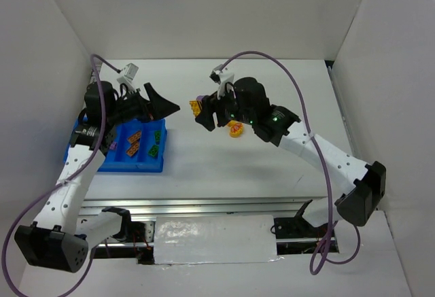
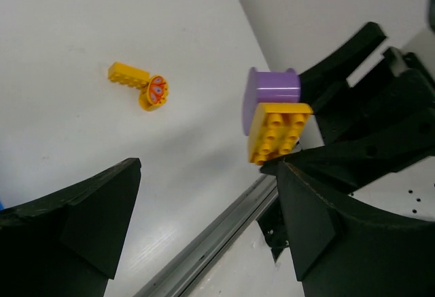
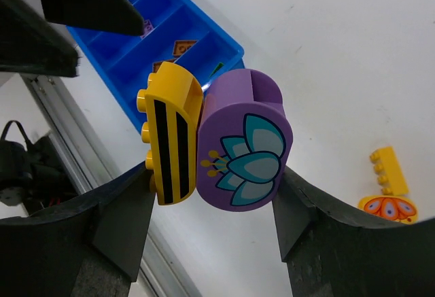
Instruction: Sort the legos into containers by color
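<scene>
My right gripper (image 1: 202, 115) is shut on a two-coloured lego (image 1: 198, 106) and holds it above the table: a yellow black-striped piece (image 3: 170, 134) joined to a purple piece with a flower print (image 3: 245, 141), one finger on each side. My left gripper (image 1: 168, 109) is open and empty, just left of that lego (image 2: 275, 113), level with it and apart from it. The blue tray (image 1: 129, 166) lies at the left under the left arm, with orange-red (image 1: 134, 136) and green (image 1: 158, 136) legos in its compartments. A yellow brick (image 2: 128, 74) and an orange round piece (image 2: 156, 92) lie together on the table.
The yellow and orange pieces lie under the right arm (image 1: 236, 129). White walls close in the left, back and right. A metal rail (image 1: 204, 205) runs along the table's near edge. The tray's corner shows in the right wrist view (image 3: 228, 52).
</scene>
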Motion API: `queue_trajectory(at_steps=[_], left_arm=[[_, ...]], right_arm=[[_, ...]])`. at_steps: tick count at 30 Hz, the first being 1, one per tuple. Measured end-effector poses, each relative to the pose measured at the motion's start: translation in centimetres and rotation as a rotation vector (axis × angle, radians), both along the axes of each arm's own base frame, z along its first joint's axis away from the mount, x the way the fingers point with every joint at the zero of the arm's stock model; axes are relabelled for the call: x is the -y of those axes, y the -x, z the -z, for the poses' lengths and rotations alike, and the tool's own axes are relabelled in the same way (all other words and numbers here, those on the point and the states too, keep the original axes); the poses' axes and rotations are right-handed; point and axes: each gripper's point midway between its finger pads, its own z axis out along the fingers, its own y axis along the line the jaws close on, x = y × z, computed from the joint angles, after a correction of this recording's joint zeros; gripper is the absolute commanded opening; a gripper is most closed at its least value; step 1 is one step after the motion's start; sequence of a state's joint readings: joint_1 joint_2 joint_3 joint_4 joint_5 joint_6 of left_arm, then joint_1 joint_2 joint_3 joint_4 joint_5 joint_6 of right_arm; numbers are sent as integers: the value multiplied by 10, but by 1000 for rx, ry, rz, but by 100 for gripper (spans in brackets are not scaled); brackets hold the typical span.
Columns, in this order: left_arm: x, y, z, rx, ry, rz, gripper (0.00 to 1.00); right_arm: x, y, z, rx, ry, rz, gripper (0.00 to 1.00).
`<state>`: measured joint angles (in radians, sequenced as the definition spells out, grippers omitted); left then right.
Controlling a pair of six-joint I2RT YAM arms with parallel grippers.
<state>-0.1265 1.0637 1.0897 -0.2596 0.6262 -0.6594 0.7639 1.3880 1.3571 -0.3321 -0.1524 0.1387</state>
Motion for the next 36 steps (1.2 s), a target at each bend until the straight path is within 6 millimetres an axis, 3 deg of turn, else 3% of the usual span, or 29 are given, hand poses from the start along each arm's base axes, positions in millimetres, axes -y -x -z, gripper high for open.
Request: queue_trajectory(at_steps=[7,13,15,22,26,33,34,36], left_arm=[[6,14,-22,89,27,58,90],[4,13,-16,83,4,53,85],[4,12,-9,60,-4,55,78],[6,10,-4,40,-4,68,73],[7,12,-5,47,-1,85,58],[8,12,-6,60,-4,96,57],[8,12,-6,60,-5,96,40],[7,11,-4,57,-6,92,25]], right_arm=[[-25,11,15,-48,5,29,3],[-52,21,19,-40,42,56,3],[-57,22,15,-38,44,67,3],[-62,17,-1,-25,19,105,4],[-65,17,-2,-36,28,102,4],[-78,21,4,-51,47,81,5],[-79,21,5,-52,51,80,4],[-79,21,6,-53,58,85,5]])
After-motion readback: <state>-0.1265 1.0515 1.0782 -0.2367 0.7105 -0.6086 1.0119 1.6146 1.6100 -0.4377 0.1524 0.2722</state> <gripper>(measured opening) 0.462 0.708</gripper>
